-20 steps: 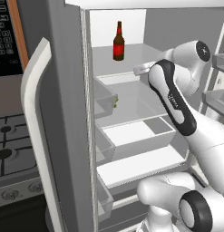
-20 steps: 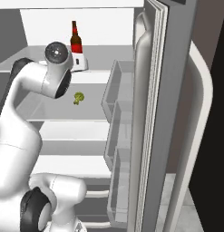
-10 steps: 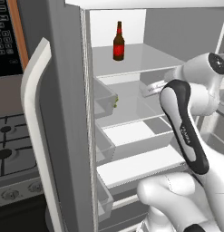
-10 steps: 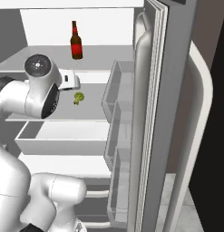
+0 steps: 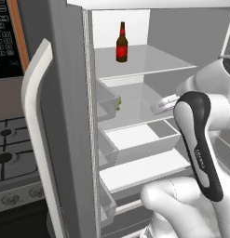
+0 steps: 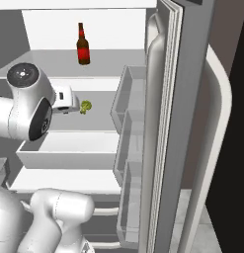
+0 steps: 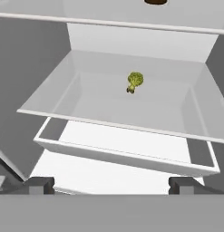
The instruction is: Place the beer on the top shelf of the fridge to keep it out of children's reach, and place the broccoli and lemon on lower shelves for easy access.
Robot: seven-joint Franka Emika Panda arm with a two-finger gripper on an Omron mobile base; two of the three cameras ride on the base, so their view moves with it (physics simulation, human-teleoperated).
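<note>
The beer [image 5: 121,44] [image 6: 83,45] stands upright on the top shelf [image 5: 149,62] [image 6: 113,59] of the open fridge [image 5: 65,116]. One level down, the broccoli [image 6: 86,106] [image 7: 134,81] lies alone near the middle of a lower shelf [image 7: 99,104]. My gripper [image 7: 111,183] is open and empty, its fingertips [image 7: 41,183] spread wide in front of that shelf's edge, well short of the broccoli. The hand [image 6: 64,99] [image 5: 163,104] hovers at that shelf's height. The lemon is out of view.
A white drawer [image 5: 144,139] [image 6: 69,148] sits under the broccoli's shelf. Grey door bins [image 6: 126,99] line the right door, and the left door's handle [image 5: 35,116] curves at the left. A stove [image 5: 4,153] and black microwave [image 5: 4,37] lie beyond it.
My hand has drawn back from the fridge and dropped a little, away from the broccoli. The broccoli and the beer have stayed where they were.
</note>
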